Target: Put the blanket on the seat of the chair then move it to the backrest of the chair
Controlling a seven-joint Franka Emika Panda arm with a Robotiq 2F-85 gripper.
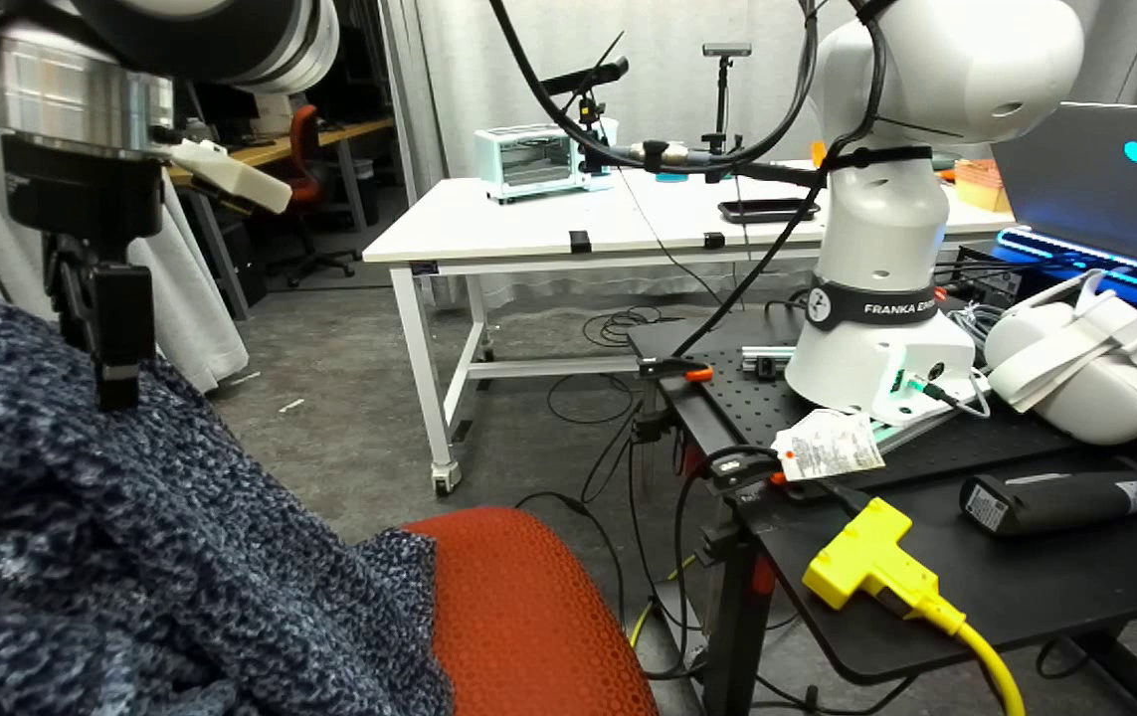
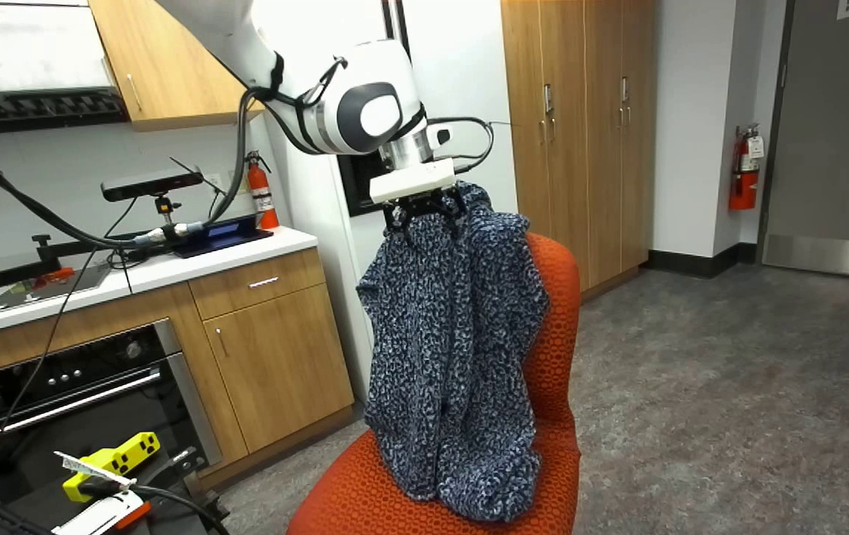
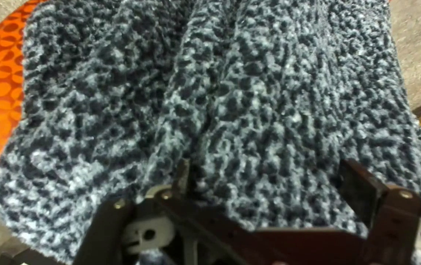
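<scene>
A dark blue-grey knitted blanket (image 2: pixel 461 334) drapes over the front of the orange-red chair's backrest (image 2: pixel 561 297). Its lower end rests on the seat (image 2: pixel 350 494). It also shows in an exterior view (image 1: pixel 180 557), with part of the seat (image 1: pixel 533 612) bare beside it. My gripper (image 2: pixel 430 229) points down at the blanket's upper part, near the top of the backrest; it shows side-on in an exterior view (image 1: pixel 118 393). In the wrist view the blanket (image 3: pixel 262 92) fills most of the picture. The gripper's fingers (image 3: pixel 263 169) are wide apart, with blanket surface beneath and between them.
A black table (image 1: pixel 926 597) carrying the robot base, a yellow power splitter (image 1: pixel 866 562) and a headset (image 1: pixel 1085 368) stands near the chair. A white table (image 1: pixel 628 219) stands farther back. A kitchen counter (image 2: pixel 246 249) and tall wooden cabinets (image 2: pixel 580 148) stand behind the chair.
</scene>
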